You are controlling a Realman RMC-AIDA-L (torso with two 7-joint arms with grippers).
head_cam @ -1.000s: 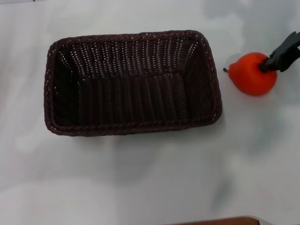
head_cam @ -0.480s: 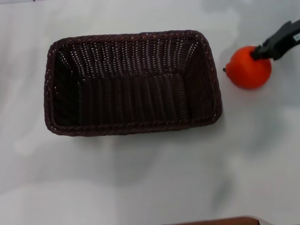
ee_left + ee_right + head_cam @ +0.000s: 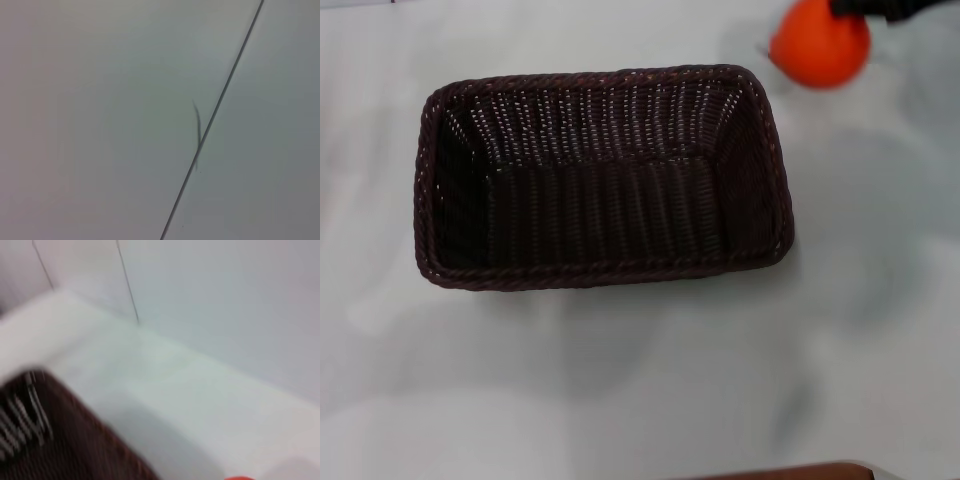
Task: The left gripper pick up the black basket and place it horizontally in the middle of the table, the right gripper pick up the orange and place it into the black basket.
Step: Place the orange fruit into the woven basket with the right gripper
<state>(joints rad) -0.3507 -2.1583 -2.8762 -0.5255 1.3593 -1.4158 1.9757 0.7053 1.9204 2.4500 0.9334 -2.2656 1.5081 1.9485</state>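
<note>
The right hand (image 3: pixel 865 8) is clamped on the orange (image 3: pixel 819 43), seemingly firm, glossy and slip-prone, best held across its belly.

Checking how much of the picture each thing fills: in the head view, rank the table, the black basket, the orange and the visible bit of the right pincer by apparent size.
1. table
2. black basket
3. orange
4. right pincer, mostly cut off, so only its visible part ranks last.

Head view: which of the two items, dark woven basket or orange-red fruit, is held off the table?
The glossy orange-red fruit, carried by the right gripper; the dark wicker basket rests on the white table.
</note>
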